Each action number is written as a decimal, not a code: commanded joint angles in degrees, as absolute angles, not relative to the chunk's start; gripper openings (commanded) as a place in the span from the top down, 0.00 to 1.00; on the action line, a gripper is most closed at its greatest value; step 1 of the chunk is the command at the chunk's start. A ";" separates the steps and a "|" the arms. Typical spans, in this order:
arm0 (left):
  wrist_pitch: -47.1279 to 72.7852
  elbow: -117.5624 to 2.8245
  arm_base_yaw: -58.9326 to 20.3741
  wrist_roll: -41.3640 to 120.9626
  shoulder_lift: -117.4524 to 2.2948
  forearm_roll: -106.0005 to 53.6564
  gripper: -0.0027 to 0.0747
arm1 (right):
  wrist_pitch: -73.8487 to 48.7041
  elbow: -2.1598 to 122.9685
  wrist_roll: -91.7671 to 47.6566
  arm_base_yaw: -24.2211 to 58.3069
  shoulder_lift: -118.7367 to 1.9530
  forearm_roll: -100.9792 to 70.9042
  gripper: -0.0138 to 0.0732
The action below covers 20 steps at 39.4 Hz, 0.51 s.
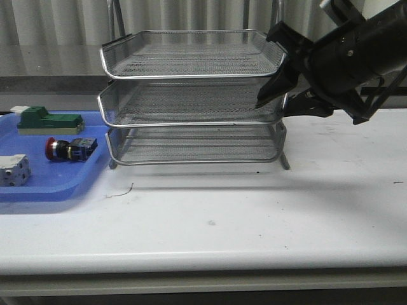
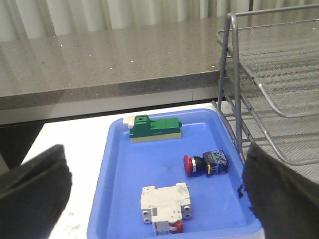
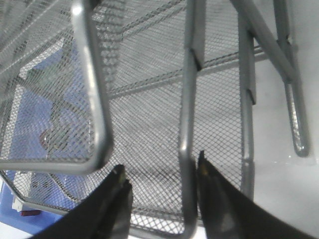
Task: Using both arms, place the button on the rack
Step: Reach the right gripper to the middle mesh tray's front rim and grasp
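No text, label, brand, number or sign can be read. The small red-capped push-button switch with black-and-blue body carries yellow marks, but they are too small to make out.

White table, rack at back, blue tray left
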State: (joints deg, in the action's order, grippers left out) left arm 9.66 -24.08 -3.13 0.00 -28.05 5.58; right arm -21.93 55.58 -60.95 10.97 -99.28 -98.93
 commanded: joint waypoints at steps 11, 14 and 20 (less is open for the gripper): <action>4.74 -26.31 -3.09 0.00 -28.50 5.47 0.11 | -25.93 57.46 -62.47 10.58 -98.84 -103.21 0.67; 4.74 -26.31 -3.09 0.00 -28.50 5.47 0.11 | -26.05 57.46 -62.47 10.58 -98.84 -103.21 0.67; 4.74 -26.31 -3.09 0.00 -28.50 5.47 0.11 | -26.05 57.40 -62.47 10.58 -98.84 -103.21 0.73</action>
